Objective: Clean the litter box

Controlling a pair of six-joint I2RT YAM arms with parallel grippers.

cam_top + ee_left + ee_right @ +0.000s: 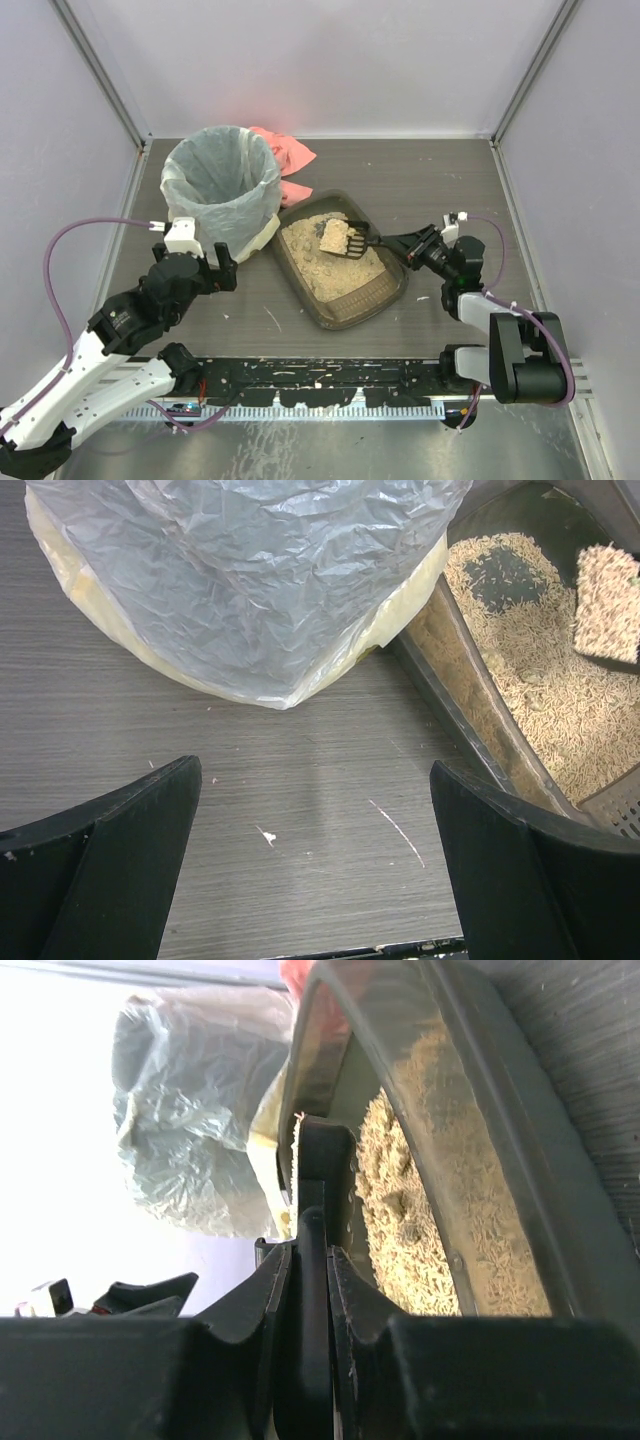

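The litter box (385, 296), a dark smoky-brown tray with tan litter, lies at the table's middle, right of the bin; its wall shows in the left wrist view (470, 705) and the right wrist view (500, 1110). My right gripper (392, 243) is shut on the handle of a black slotted scoop (345, 240), held over the litter with a heap of litter on its blade; the handle sits between the jaws in the right wrist view (312, 1260). My left gripper (222, 266) is open and empty, over bare table in front of the bin (315, 880).
A round bin lined with a white bag (220, 185) stands at the back left, touching the litter box's left end; it fills the top of the left wrist view (250, 580). A pink cloth (290, 155) lies behind it. Grey walls enclose the table.
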